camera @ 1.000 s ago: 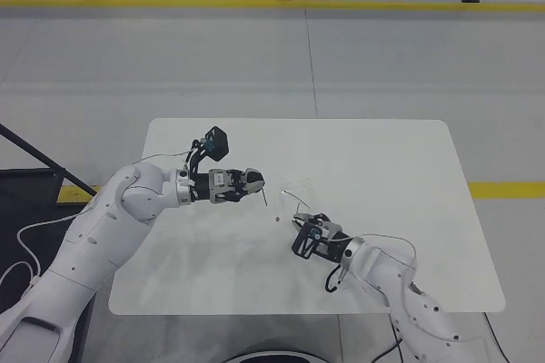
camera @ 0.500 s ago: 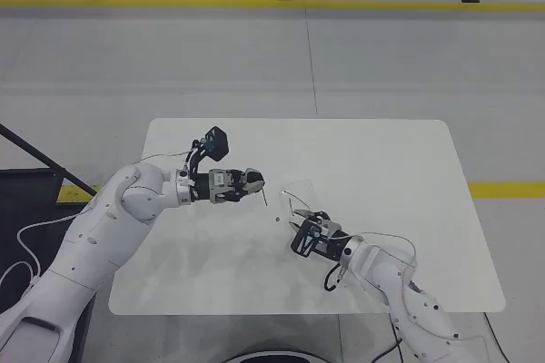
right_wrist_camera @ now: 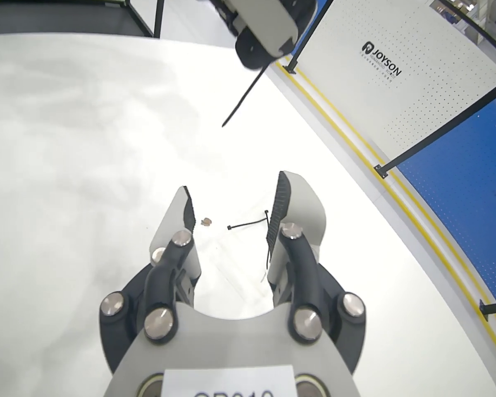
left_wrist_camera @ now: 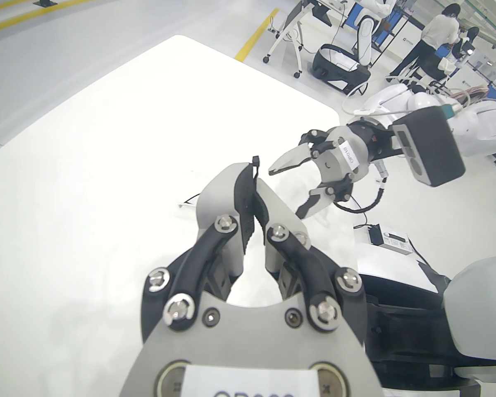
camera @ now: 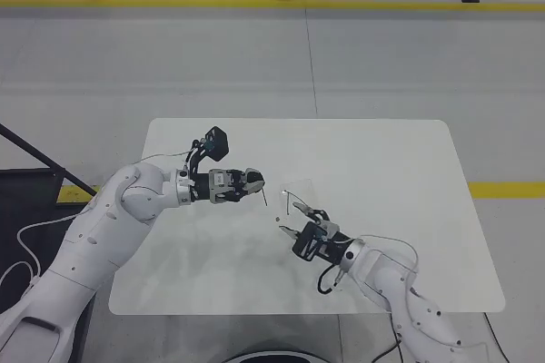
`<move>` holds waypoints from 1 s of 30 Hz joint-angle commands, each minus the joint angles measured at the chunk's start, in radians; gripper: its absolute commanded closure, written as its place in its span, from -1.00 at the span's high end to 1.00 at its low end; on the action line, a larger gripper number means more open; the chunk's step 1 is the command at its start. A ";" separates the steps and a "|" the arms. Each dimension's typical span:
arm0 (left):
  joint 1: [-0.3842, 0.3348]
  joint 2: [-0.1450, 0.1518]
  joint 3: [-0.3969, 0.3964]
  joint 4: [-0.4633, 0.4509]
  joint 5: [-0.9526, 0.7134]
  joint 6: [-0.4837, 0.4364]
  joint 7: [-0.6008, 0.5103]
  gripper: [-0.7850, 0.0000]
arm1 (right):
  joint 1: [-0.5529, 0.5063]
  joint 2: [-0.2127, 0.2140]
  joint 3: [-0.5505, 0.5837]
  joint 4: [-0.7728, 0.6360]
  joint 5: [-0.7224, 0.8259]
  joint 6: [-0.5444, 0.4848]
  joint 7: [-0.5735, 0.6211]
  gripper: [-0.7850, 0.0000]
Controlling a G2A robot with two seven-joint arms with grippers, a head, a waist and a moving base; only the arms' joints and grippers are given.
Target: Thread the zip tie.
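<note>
Three black zip ties are showing at this moment, one gripped and two loose. The left arm (camera: 145, 195) is reaching over the white bench (camera: 391, 163) from its left side, and its jaws are closing tightly on the held zip tie (right_wrist_camera: 240, 99). In the left wrist view, the tie's small square head is sticking out just past the tips of the ribbed fingers (left_wrist_camera: 231, 192). In the right wrist view, the thin tail is hanging out of those jaws and slanting down toward the bench, with its tip hovering above the surface and not touching it.

The right arm (camera: 381, 268) is coming in from the robot's side of the bench. Its jaws are standing wide open and gripping nothing, pointing toward the left jaws and sitting near them but apart. The hanging tail is ending short of the open fingers (right_wrist_camera: 297, 204).

The loose zip ties are lying flat on the bench below the open right jaws, seen through the gap between the fingers. One of them is running close along the inner side of one finger, though whether it is touching that finger cannot be told. A small brownish speck (right_wrist_camera: 206, 221) is sitting on the bench just beside the loose ties, near the other finger.
</note>
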 commanded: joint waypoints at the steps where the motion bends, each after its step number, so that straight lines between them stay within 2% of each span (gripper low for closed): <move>1: 0.000 0.000 0.000 0.000 0.000 0.000 0.000 -1.00 | -0.005 -0.001 0.000 -0.003 0.031 -0.013 -0.027 -0.03; 3: 0.000 0.000 0.000 0.000 0.000 0.000 0.000 -1.00 | 0.000 -0.002 -0.004 0.000 0.065 -0.040 -0.042 -0.08; 5: 0.000 0.000 0.000 0.000 0.000 0.000 0.000 -1.00 | 0.010 -0.005 -0.013 0.007 0.098 -0.062 -0.038 -0.30; 8: 0.000 0.000 0.000 0.000 0.000 0.000 0.000 -1.00 | 0.036 -0.013 -0.031 0.027 0.137 -0.068 0.006 -0.40; 10: 0.000 0.000 0.000 0.000 0.000 0.000 0.000 -1.00 | 0.056 -0.019 -0.045 0.044 0.181 -0.076 0.032 -0.65; 12: 0.000 0.000 0.000 0.000 0.000 0.000 0.000 -1.00 | 0.075 -0.025 -0.056 0.061 0.213 -0.079 0.049 -0.73; 17: 0.000 0.000 0.000 0.000 0.000 0.000 0.000 -1.00 | 0.114 -0.039 -0.083 0.102 0.266 -0.060 0.092 -0.52; 20: 0.000 0.000 0.000 0.000 0.000 0.000 0.000 -1.00 | 0.131 -0.046 -0.093 0.122 0.288 -0.047 0.100 -0.25; 30: 0.000 0.000 0.000 0.000 0.000 0.000 0.000 -1.00 | 0.181 -0.065 -0.121 0.163 0.342 -0.035 0.123 -0.33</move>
